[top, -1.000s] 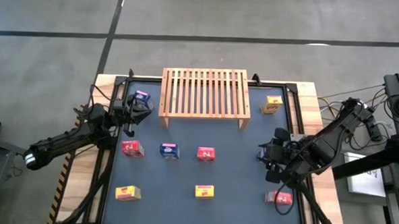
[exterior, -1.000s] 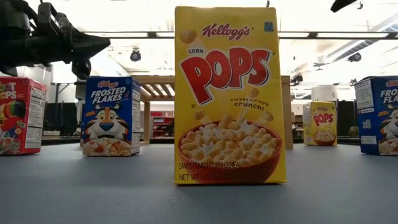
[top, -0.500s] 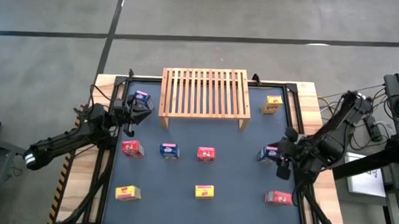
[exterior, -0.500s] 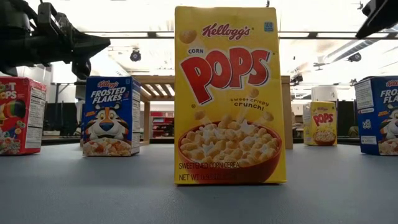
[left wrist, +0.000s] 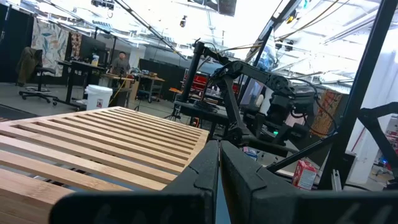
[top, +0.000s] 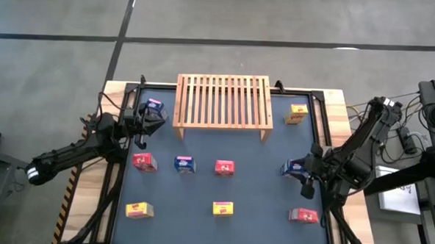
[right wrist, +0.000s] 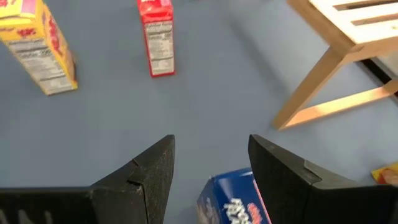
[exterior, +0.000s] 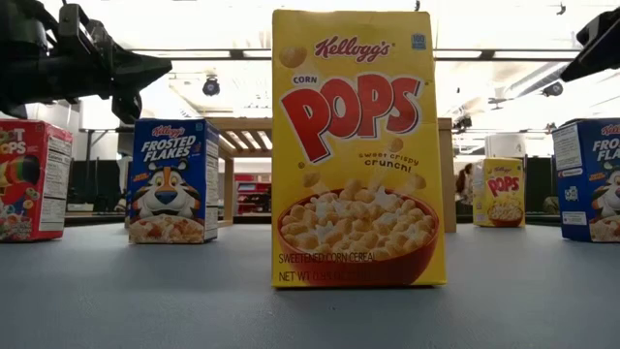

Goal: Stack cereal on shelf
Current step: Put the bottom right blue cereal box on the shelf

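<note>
Since 1 s ago your R arm has come down a little; the right gripper (top: 304,176) still hangs over the blue box (top: 292,168) at mid right. Its fingers (right wrist: 144,173) stand apart, nothing between them; in the R wrist view that blue box sits just under the gap, not touched as far as you can tell. L arm hasn't moved: left gripper (top: 145,117) clenched, holding nothing, at the shelf's left end beside a blue box (top: 154,104). Shelf (top: 222,101) stands at rear centre, no boxes on its slats. Yellow box (top: 297,113) sits right of the shelf. Remaining boxes are upright on the mat (top: 258,212).
</note>
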